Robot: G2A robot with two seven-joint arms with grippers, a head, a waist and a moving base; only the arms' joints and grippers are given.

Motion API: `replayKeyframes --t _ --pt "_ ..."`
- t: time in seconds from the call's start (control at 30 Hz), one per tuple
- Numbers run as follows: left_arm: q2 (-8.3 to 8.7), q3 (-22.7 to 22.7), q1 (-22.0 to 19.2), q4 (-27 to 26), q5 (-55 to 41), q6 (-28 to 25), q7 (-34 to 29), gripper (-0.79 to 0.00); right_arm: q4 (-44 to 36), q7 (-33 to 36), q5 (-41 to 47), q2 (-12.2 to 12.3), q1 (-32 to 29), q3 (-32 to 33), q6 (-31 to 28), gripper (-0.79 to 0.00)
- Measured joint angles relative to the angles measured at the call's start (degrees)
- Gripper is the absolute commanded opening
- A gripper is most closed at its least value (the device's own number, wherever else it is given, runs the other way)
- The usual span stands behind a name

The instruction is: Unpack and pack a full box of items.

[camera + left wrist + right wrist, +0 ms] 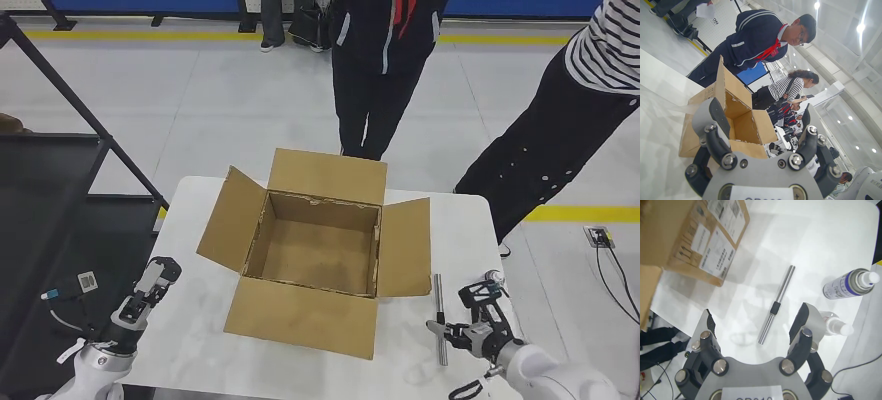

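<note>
Mid-table sits the open cardboard box [315, 255], flaps out, white printed labels [715, 247] on one side wall; right gripper [756, 311] fingers apart near metal rod [780, 298], beside spray can [846, 285]; left gripper [762, 108] fingers apart.

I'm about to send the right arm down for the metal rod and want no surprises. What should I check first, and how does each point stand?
1. Cardboard box open, all four flaps folded out: ok.
2. Right gripper open, holding nothing: ok.
3. Metal rod flat on the table, apart from the box: ok.
4. Spray can apart from the rod: ok.
5. Clearance to the small spray bottle: cannot tell; one finger hides part of it.
6. Left gripper open, beside the box: ok.
</note>
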Motion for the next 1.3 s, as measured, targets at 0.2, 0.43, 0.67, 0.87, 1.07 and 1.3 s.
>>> replayKeyframes --t 0.2,0.43,0.67,0.87,1.07,1.3 --pt "0.0 0.0 0.0 0.0 0.0 0.0 0.0 0.0 -0.01 0.08 -0.16 0.01 0.07 -0.07 0.43 0.0" --pt "0.0 0.0 0.0 0.0 0.0 0.0 0.0 0.0 3.68 -0.51 -1.85 -0.05 2.69 -3.11 3.22 0.0" --pt "0.0 0.0 0.0 0.0 0.0 0.0 0.0 0.0 15.17 4.85 -5.21 0.02 12.54 -7.92 7.02 -0.203" --pt "0.0 0.0 0.0 0.0 0.0 0.0 0.0 0.0 18.13 7.35 -8.24 0.33 14.47 -9.3 7.73 -0.329" --pt "0.0 0.0 0.0 0.0 0.0 0.0 0.0 0.0 18.85 8.41 -9.5 0.4 15.1 -10.35 10.37 -0.425" --pt "0.0 0.0 0.0 0.0 0.0 0.0 0.0 0.0 19.43 9.45 -9.57 0.44 15.69 -11.34 12.2 -0.462"
